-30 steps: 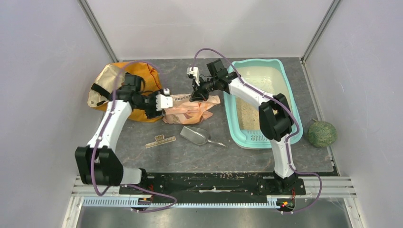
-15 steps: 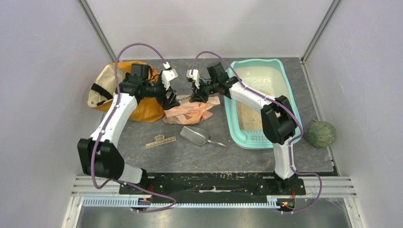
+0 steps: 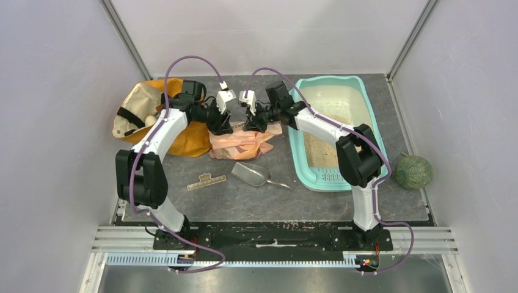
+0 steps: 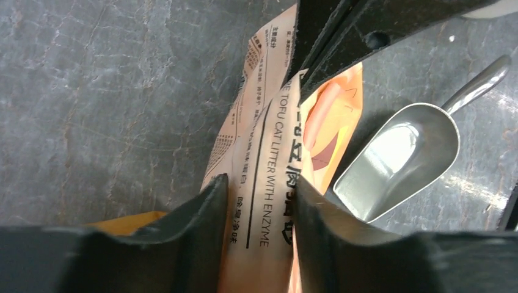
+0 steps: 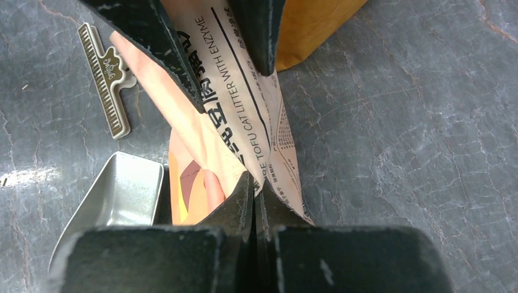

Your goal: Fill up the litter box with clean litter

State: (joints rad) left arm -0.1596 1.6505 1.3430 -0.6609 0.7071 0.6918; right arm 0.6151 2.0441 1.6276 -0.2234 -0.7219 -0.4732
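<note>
Right end effector [image 5: 253,183] is closed flat on the top edge of the peach-pink cat litter pouch [image 3: 244,141], with the film pinched between its pads. Left end effector [image 4: 259,183] stands part-open astride the same printed strip, a little way along it; no pinch is evident there. The pouch lies slumped on the counter [image 3: 244,204] between the orange fabric bag [image 3: 186,141] and the litter box [image 3: 333,80], close against the bag and just beside the box's left rim. Clean litter [image 3: 317,149] lies as a tan patch over the box's near half; the far half shows bare cream floor. Judgement: the pouch is soft, slick film holding loose granules. Its weight will likely sag low once lifted, and a one-sided hold would let the mouth fold shut. The best hold is the two top corners, one per arm, to draw the mouth taut. Edges: the box's raised rim must be cleared before tipping. The steel scoop [image 3: 249,174] lies just beside the pouch on its near side, with the bag clip [image 3: 206,181] farther off. Open room is above and rightward over the box.
</note>
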